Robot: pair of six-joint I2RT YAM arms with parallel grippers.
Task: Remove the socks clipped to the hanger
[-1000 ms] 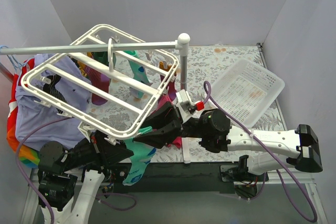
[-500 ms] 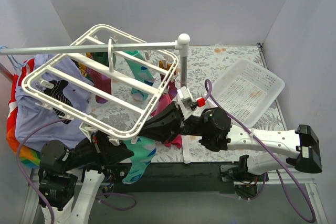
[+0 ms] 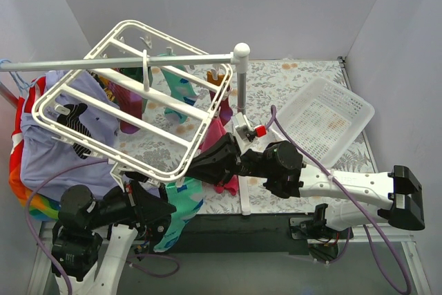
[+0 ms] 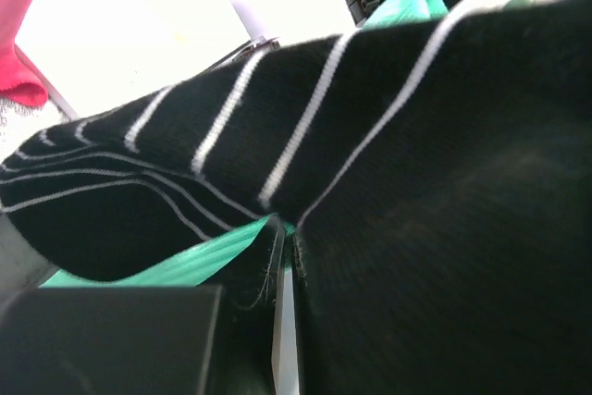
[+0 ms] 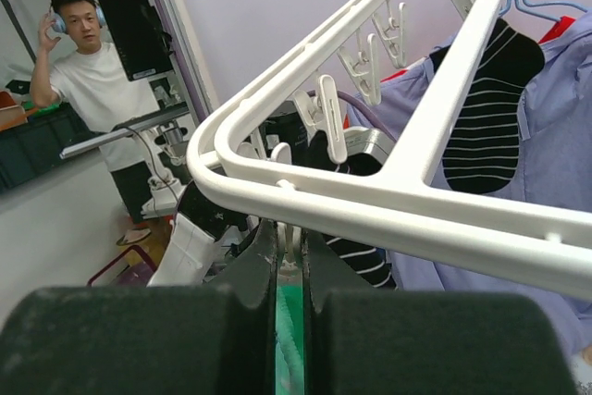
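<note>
The right gripper (image 5: 292,261) is pinched narrow on a white clip (image 5: 285,224) under the near corner of the tilted hanger (image 5: 398,219), with a teal sock (image 3: 178,202) just below. The left gripper (image 3: 157,206) is closed beneath that corner, a black striped sock (image 4: 388,182) draped over it. Which sock it grips I cannot tell.

Plain pale walls (image 3: 276,5) close in a table (image 3: 304,81) covered with a grey leaf-patterned cloth, under soft even light. A grey metal rail (image 3: 103,63) crosses above it, carried on a pole (image 3: 241,91). A white mesh basket (image 3: 324,126) lies tilted at the right.
</note>
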